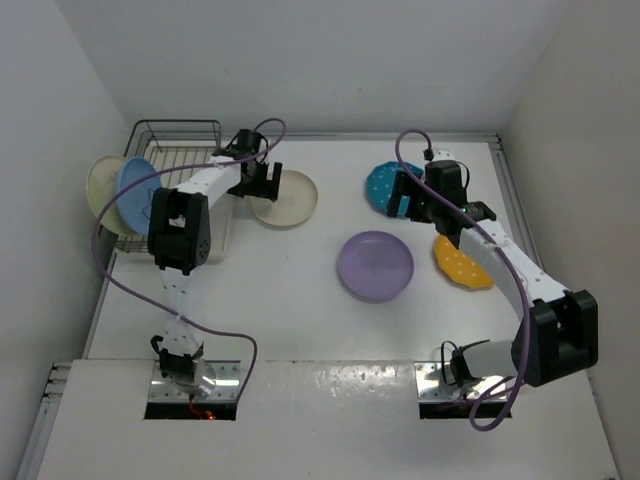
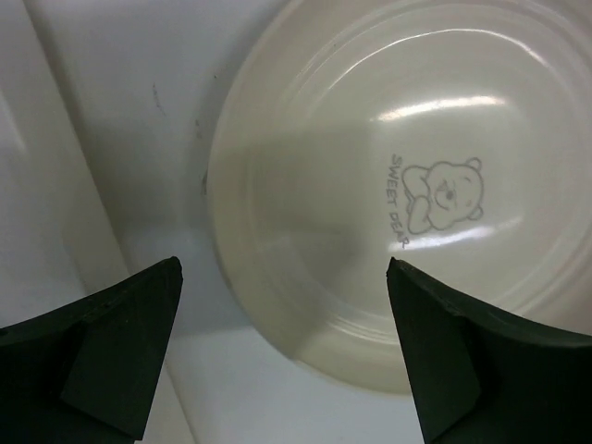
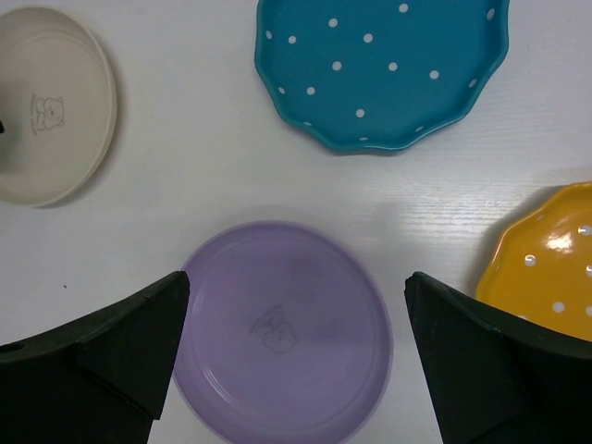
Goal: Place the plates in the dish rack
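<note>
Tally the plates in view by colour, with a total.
Cream: 2 (left cream plate, right cream plate)
Light blue: 1 (light blue plate)
Lavender: 1 (lavender plate)
Teal, white dots: 1 (teal plate)
Orange-yellow, white dots: 1 (orange-yellow plate)
Total: 6

Bright even light, glare on cream plate (image 2: 407, 185)

The right gripper (image 3: 296, 282), fingers wide apart, hangs over the lavender plate (image 3: 282, 333), with the teal plate (image 3: 379, 69), orange-yellow plate (image 3: 546, 268) and cream plate (image 3: 51, 102) apart on the surface (image 3: 185, 157).
</note>
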